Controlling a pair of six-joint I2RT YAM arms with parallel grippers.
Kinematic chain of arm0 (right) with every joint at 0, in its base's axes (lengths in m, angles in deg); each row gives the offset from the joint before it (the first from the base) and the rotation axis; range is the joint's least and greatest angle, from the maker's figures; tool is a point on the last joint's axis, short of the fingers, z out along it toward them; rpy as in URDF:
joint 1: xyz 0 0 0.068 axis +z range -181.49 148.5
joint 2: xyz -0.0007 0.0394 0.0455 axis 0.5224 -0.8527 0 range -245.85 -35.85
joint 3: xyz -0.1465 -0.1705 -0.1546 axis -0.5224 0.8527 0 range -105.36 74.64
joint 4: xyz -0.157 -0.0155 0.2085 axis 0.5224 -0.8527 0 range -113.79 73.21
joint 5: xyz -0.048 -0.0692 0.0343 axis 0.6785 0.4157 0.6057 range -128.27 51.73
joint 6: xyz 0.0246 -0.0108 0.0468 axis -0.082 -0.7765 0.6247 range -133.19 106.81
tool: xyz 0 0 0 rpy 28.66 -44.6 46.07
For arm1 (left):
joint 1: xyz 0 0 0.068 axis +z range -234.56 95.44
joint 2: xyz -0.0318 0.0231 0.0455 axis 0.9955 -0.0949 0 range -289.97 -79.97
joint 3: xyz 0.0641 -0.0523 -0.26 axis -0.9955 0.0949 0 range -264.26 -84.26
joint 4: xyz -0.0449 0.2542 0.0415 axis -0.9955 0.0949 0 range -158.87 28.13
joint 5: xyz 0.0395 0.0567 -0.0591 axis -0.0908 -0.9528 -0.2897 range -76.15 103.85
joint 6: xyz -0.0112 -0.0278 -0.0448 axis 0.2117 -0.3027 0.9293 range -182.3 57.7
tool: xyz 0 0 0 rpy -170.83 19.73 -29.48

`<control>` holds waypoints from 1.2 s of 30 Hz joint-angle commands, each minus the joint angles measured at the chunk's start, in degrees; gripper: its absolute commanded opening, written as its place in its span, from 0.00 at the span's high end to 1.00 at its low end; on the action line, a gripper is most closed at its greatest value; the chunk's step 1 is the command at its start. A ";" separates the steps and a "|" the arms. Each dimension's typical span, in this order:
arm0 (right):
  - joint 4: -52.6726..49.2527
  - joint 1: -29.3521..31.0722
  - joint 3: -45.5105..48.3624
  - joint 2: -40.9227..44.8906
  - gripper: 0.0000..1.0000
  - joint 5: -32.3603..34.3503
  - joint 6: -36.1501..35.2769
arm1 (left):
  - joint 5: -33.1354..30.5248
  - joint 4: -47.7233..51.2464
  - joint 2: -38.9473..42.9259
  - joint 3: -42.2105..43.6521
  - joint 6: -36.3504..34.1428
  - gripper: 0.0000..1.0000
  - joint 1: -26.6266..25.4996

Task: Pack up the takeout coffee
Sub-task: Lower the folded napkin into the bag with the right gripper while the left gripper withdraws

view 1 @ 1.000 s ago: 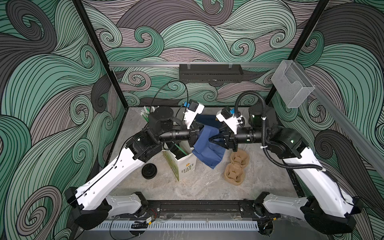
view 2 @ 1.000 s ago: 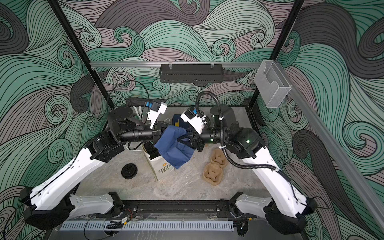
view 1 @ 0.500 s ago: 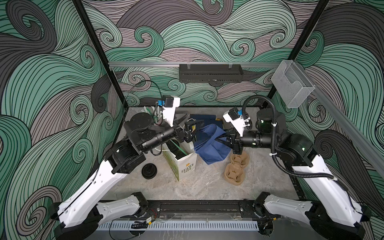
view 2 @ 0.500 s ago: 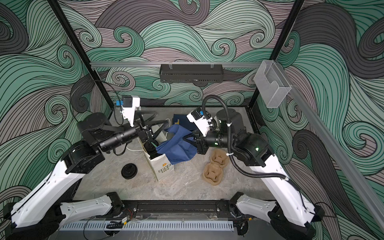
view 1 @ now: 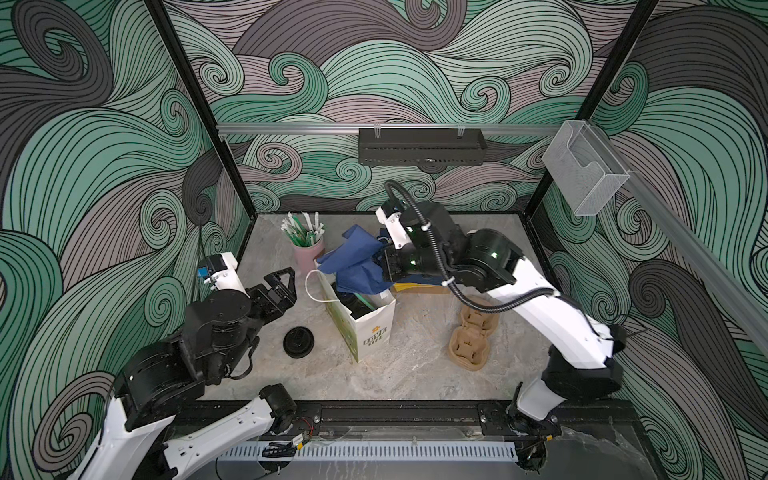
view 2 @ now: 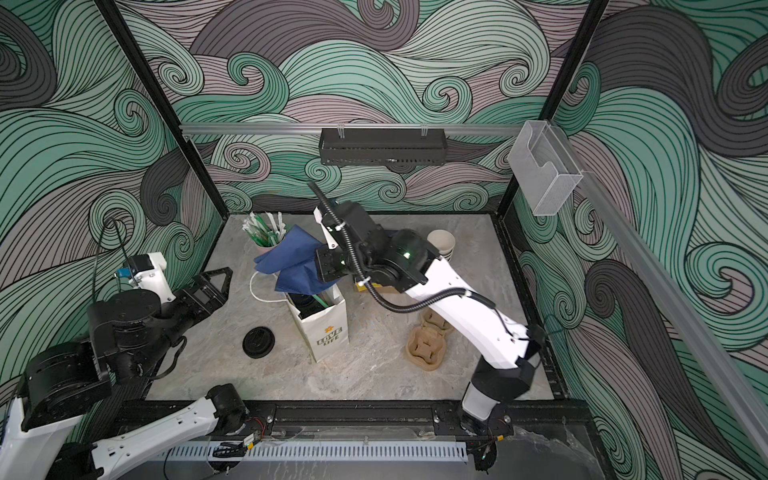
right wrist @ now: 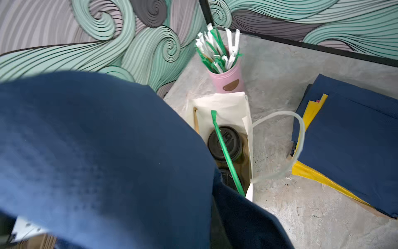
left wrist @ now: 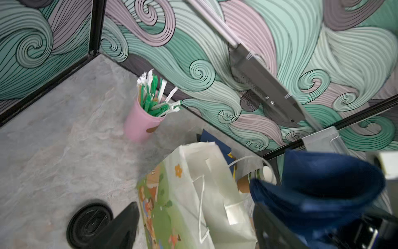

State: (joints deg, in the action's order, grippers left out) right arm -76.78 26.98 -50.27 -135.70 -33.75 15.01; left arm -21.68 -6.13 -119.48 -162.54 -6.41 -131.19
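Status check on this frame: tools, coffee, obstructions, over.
Left tool open, empty, beside the paper bag. Right tool shut on blue napkin over bag mouth. Takeout coffee in bag, green straw across lids. Napkin partly hides the opening.

You see walls: teal, mauve and grey swirls lined black | table: grey marbled | bag: white, green cartoon print, olive lettering | napkin: navy | cup: pink | straws: green-and-white | takeout coffee: black lids | loose lid: black | carriers: tan
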 commanded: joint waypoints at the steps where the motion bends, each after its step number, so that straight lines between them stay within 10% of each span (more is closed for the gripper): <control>1: -8.58 1.65 -6.21 -6.75 1.00 8.12 7.22 | 3.01 0.99 1.05 3.94 5.93 0.17 0.14; 12: -14.79 3.50 -7.95 -15.74 1.00 17.21 12.74 | 4.50 -6.97 2.04 10.55 6.92 0.24 0.14; 25: -16.94 3.49 -10.88 -23.93 1.00 5.14 10.31 | 6.26 -9.38 -0.43 12.01 6.73 0.31 0.14; 36: -16.92 3.58 -16.41 -23.11 0.51 4.98 8.04 | 3.90 -8.06 -0.17 10.62 5.78 0.32 0.23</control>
State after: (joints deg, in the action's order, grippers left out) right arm -92.65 30.37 -64.63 -161.76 -29.27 23.52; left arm -16.39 -14.91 -119.56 -150.37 0.24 -131.19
